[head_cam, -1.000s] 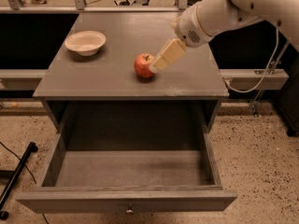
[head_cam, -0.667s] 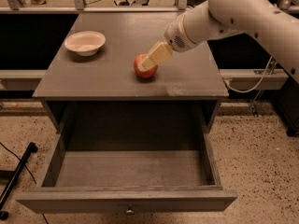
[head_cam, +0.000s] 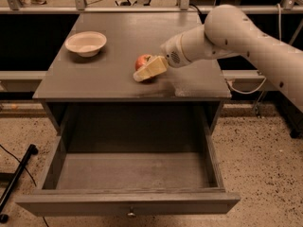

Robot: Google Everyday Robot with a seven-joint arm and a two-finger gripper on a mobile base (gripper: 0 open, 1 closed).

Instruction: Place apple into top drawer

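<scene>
The small round red apple (head_cam: 142,60) sits on the flat dark-grey wooden cabinet top (head_cam: 94,79), right of the cabinet's centre. The cream-coloured two-finger gripper (head_cam: 150,69) on the white robot arm (head_cam: 236,32) lies against the apple's front side, low over the cabinet top. I cannot tell whether it has closed on the fruit or only rests beside it. The wide shallow dark-grey top drawer (head_cam: 128,203) stands pulled out below the cabinet's front edge. The shallow off-white bowl (head_cam: 85,43) sits at the cabinet's back left, well apart from the apple.

The step in hand looks like the grasp. To do it well, centre the grip on the apple's widest part, since a round fruit rolls out of an off-centre pinch. Then lift straight up, clear of the cabinet's front edge, before moving out over the drawer.
</scene>
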